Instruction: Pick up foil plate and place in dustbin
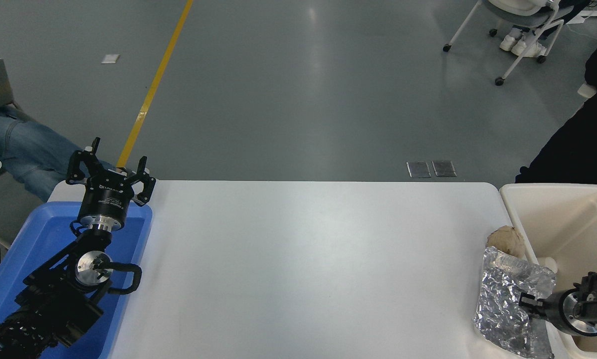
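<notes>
The foil plate point(507, 304) is a crinkled silver tray at the table's right edge, tilted up against the outer left wall of the dustbin point(520, 224). The dustbin is a cream-white tub standing past the table's right end. My right gripper point(529, 301) comes in from the lower right over the dustbin's rim and is shut on the plate's right edge. My left arm is parked at the lower left, with its gripper point(112, 167) open and empty above the blue tray.
A tan crumpled paper ball point(506, 241) lies just beyond the foil plate, next to the dustbin. A blue tray point(44, 222) sits at the table's left end. A person's jeans-clad leg point(24, 149) is at the far left, and a dark-clothed person point(582, 144) is behind the dustbin.
</notes>
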